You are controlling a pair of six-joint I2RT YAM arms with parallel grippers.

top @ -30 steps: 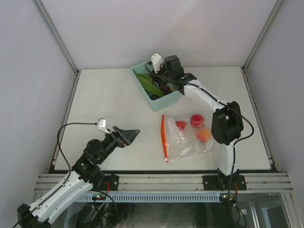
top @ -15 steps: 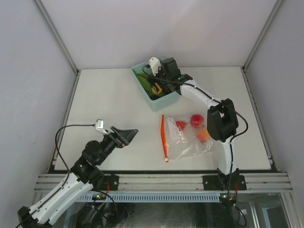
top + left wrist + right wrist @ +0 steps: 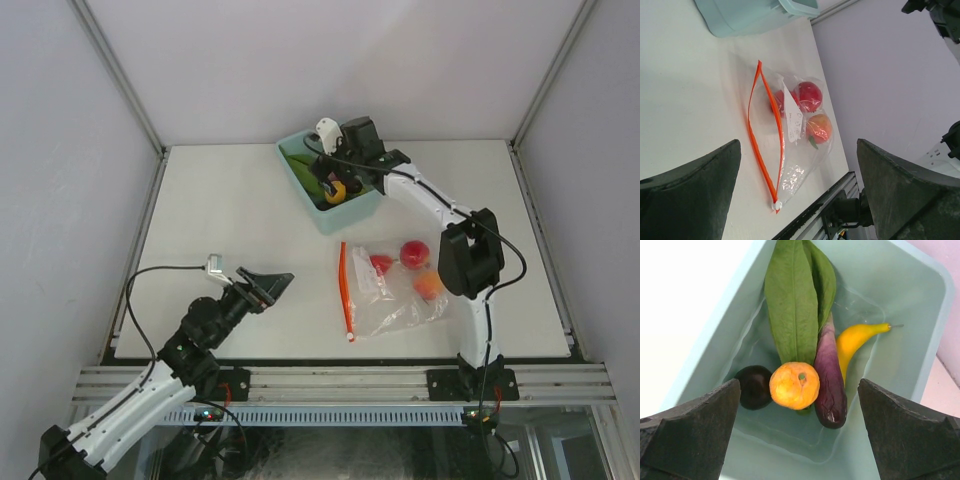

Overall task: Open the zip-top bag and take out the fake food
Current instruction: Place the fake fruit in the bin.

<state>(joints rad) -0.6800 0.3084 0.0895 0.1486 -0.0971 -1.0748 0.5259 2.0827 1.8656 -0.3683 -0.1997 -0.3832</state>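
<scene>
On the white desk [image 3: 230, 220], near its front edge: the zip-top bag [image 3: 398, 300], lying flat, red-orange zipper strip [image 3: 346, 290] parted. Inside the bag: a red apple [image 3: 415, 253], an orange-red peach [image 3: 428, 286] and a smaller red piece [image 3: 381, 264]. Left claw [image 3: 266, 286] wide open, empty, well apart from the bag. Right claw [image 3: 338, 178] spread wide, gripping nothing, above the teal bin [image 3: 358, 212]. In the bin: green leaf [image 3: 792, 305], purple eggplant [image 3: 829, 385], yellow piece [image 3: 855, 339], orange fruit [image 3: 794, 385], dark round piece [image 3: 754, 386].

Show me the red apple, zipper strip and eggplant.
red apple [image 3: 809, 96], left wrist view, its middle
zipper strip [image 3: 749, 110], left wrist view, left band
eggplant [image 3: 829, 385], right wrist view, mid body
</scene>
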